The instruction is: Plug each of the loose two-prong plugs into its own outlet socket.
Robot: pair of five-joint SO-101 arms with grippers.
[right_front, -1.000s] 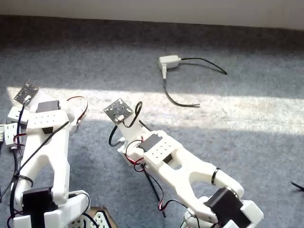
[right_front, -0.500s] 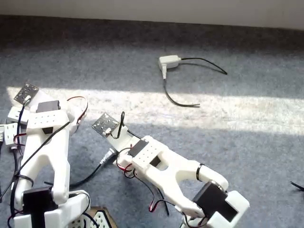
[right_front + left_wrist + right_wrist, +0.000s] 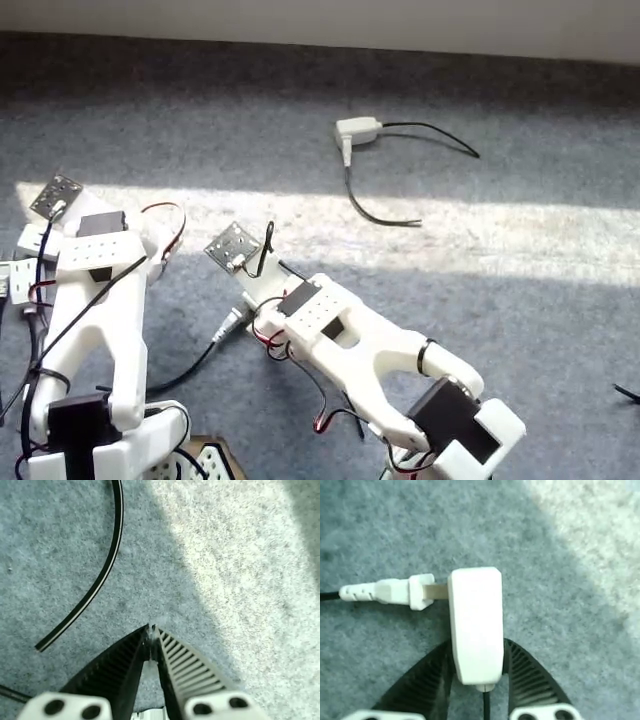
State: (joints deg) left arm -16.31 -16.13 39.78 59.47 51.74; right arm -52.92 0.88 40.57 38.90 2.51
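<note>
My right gripper [image 3: 477, 646] is shut on a white outlet socket block [image 3: 475, 622], one black finger on each side. A white two-prong plug [image 3: 387, 591] meets the block's side, with its prongs [image 3: 436, 591] partly showing. In the high view this plug [image 3: 232, 322] lies on the grey carpet beside the right arm [image 3: 340, 335], and its black cable [image 3: 160, 378] runs toward the left arm [image 3: 95, 300]. A second white socket [image 3: 357, 130] lies far back with a plug [image 3: 346, 152] in it. My left gripper [image 3: 151, 628] is shut on nothing, just above the carpet near a black cable [image 3: 102, 575].
Black cables [image 3: 432, 130] trail from the far socket across the carpet, one ending in the sunlit strip [image 3: 500, 235]. White parts [image 3: 18, 262] sit at the left edge. A dark object [image 3: 628, 392] pokes in at the right edge.
The right arm swung left and nearer, then edged back a little. The white plug and its cable came into sight beside it. The left arm kept still.
</note>
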